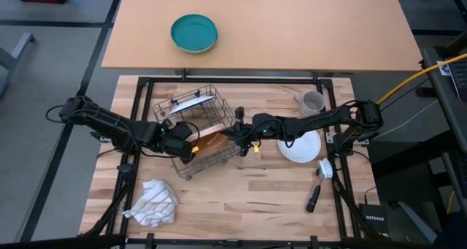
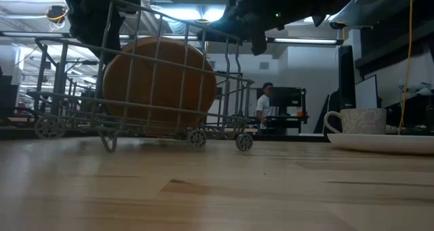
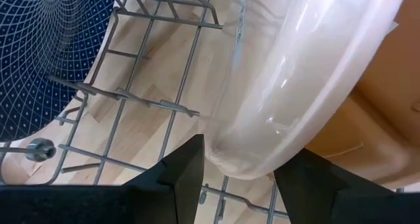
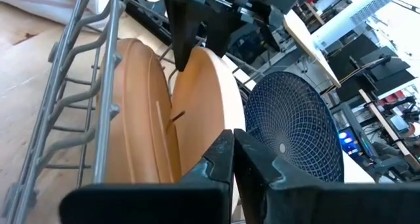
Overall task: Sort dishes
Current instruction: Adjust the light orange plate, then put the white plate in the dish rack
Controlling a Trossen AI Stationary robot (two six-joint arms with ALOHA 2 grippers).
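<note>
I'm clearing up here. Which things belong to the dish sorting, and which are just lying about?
Job: peach-pink round bowl and blue patterned plate in the grey wire rack, white round plate, small grey mug; left claw and right claw at the rack.
Lying about: teal-green round bowl, white cloth with dark stripes, black-handled dish brush.

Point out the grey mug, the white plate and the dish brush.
grey mug (image 1: 313, 102): high view, on its open top.
white plate (image 1: 303, 151): high view, bare front part of its face.
dish brush (image 1: 325, 169): high view, on its white bristle head.
</note>
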